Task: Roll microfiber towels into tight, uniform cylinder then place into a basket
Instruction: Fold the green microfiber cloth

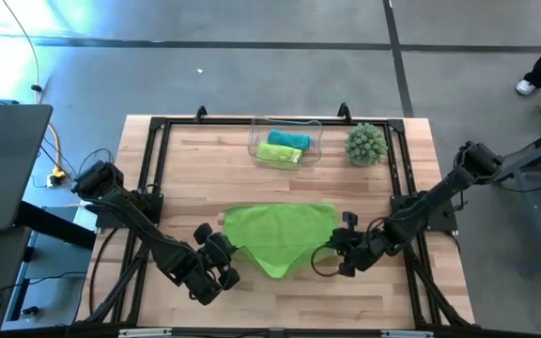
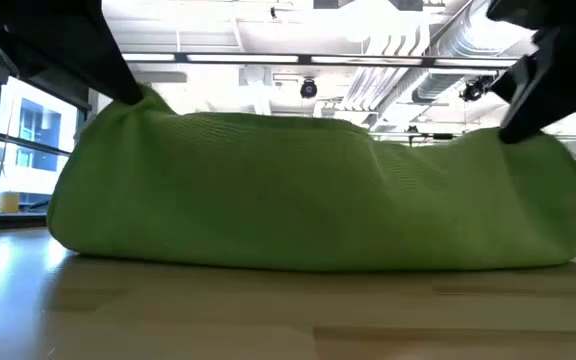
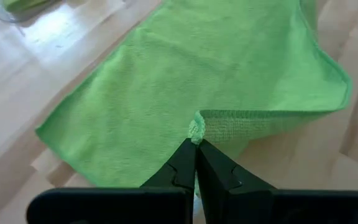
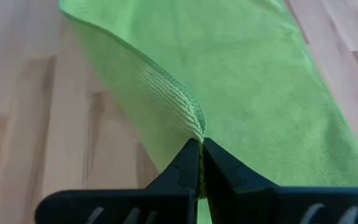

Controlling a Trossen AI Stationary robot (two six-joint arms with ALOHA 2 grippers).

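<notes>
clear basket (image 1: 314, 141) with rolled towels (image 1: 284, 146)

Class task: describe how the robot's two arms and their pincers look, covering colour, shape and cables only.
Both arms are black, jointed and slender, with dark cables looping beside them. The left pincer and right pincer each have two matte black, wedge-shaped fingers tapering to a point.

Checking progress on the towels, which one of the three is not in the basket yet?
The lime green towel spread on the table's near half, pinched by both tools. The teal towel and other green towel lie rolled inside the clear basket.
</notes>
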